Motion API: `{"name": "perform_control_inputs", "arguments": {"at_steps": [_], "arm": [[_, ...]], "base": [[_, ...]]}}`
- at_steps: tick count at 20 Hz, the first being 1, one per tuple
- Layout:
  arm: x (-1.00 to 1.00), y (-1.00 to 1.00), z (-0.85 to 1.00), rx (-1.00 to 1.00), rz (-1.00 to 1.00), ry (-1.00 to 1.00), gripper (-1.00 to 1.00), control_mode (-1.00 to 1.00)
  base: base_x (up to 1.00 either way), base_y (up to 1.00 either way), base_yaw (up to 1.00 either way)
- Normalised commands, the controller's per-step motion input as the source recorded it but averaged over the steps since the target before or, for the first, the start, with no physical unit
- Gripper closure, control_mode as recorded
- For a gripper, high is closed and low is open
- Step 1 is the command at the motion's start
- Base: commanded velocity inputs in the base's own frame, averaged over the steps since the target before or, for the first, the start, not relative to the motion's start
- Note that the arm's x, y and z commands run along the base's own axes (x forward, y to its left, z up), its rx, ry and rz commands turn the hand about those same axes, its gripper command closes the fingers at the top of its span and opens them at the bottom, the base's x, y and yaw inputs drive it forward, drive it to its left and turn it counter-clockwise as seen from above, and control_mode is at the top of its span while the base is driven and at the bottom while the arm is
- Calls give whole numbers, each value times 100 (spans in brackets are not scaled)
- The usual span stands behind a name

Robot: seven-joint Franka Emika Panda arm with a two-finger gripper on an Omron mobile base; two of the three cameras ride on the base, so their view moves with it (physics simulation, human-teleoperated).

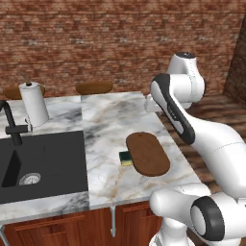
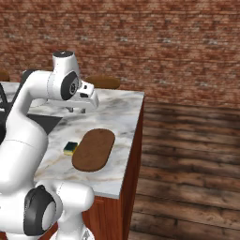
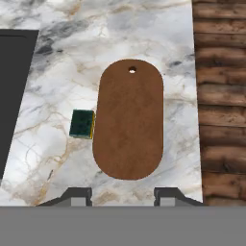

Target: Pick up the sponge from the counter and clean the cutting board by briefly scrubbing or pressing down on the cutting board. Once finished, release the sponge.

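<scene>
Two-finger gripper (image 3: 122, 196) spread wide, empty, poised high above dark brown oval wooden cutting board (image 3: 129, 119); small yellow sponge with green top (image 3: 82, 124) beside board's edge on white veined marble counter (image 3: 57, 62); plank floor (image 3: 221, 96) alongside.

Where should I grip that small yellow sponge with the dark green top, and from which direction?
Come straight down on the small yellow sponge with the dark green scrub top. It lies flat on the white marble counter, one side against the dark brown oval wooden cutting board, so pinch the two free sides running toward the board.
</scene>
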Motion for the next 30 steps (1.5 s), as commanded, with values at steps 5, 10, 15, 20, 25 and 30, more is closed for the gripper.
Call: {"name": "perform_control_inputs", "arguments": {"at_steps": [5, 10, 15, 20, 25, 30], "arm": [[-22, 12, -5, 0, 0, -1, -100, -100], [3, 76, -42, -2, 0, 11, -100, -100], [23, 65, -63, 0, 0, 21, -100, -100], [32, 30, -68, 0, 0, 19, -100, -100], [32, 8, -57, 0, 0, 7, -100, -100], [15, 0, -50, 0, 0, 0, -100, -100]], "base": [[0, 0, 0], [0, 0, 0], [0, 0, 0], [0, 0, 0], [0, 0, 0], [0, 0, 0]]}}
